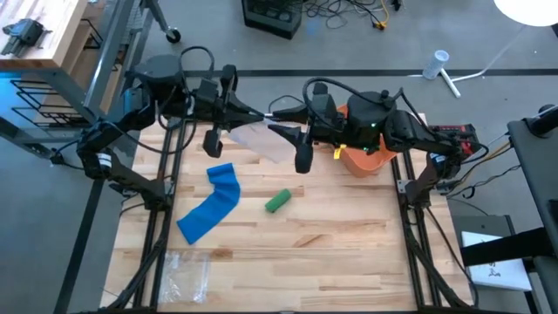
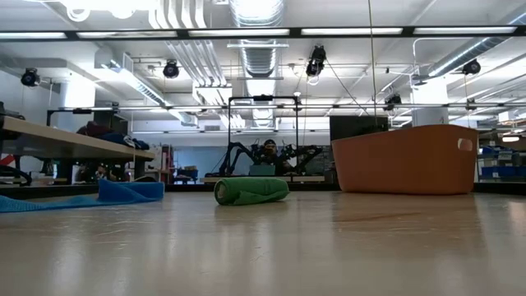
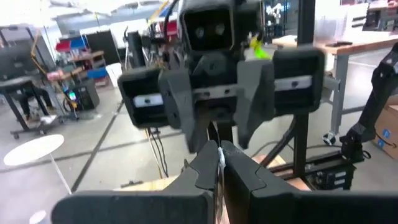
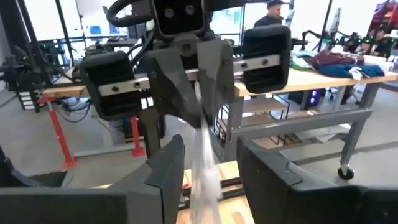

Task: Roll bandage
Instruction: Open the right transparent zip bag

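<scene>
From above, a blue bandage (image 1: pixel 212 206) lies partly unrolled at seven o'clock on the wooden tabletop (image 1: pixel 331 253), a green roll (image 1: pixel 277 201) beside it. At twelve o'clock the left gripper (image 1: pixel 261 114) pinches a clear plastic bag (image 1: pixel 261 139); the right gripper (image 1: pixel 281 119) faces it, jaws spread. An orange bin (image 1: pixel 364 160) sits at two o'clock.

At table height, the green roll (image 2: pixel 251 190) lies centred, the blue bandage (image 2: pixel 90 196) at nine o'clock, a workshop behind.

The left wrist view shows its jaws pressed together on the bag's edge (image 3: pixel 219 168).

The right wrist view shows the bag (image 4: pixel 204 155) hanging between spread jaws.

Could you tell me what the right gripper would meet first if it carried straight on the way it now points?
Most likely the left gripper, which faces the right gripper head-on, shut on the clear plastic wrapper hanging between the right one's open fingers. Depth between them is hard to judge.
</scene>
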### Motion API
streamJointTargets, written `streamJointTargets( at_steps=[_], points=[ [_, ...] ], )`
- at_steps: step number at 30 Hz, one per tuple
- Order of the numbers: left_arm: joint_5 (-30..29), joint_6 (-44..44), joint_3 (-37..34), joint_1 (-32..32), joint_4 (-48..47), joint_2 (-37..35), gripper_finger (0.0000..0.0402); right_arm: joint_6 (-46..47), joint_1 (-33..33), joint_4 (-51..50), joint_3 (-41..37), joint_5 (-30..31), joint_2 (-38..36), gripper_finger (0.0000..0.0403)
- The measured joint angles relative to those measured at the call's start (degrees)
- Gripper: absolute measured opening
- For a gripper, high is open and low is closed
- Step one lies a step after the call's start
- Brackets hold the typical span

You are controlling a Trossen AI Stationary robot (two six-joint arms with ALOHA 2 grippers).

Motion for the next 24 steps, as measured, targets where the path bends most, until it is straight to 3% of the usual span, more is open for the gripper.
streamJointTargets(
  at_steps=[14, 24],
  points=[
    [0.02, 0.06, -0.03, 0.0, -3.26, 0.52, 0.0001, 5.07, 0.04, -8.05, 0.0, -0.17, -0.07, 0.0102],
    [0.02, -0.17, -0.03, 0.0, -7.14, 0.52, 0.0001, 3.6, 0.17, -7.98, 1.11, -0.63, -0.57, 0.0113]
  ],
)
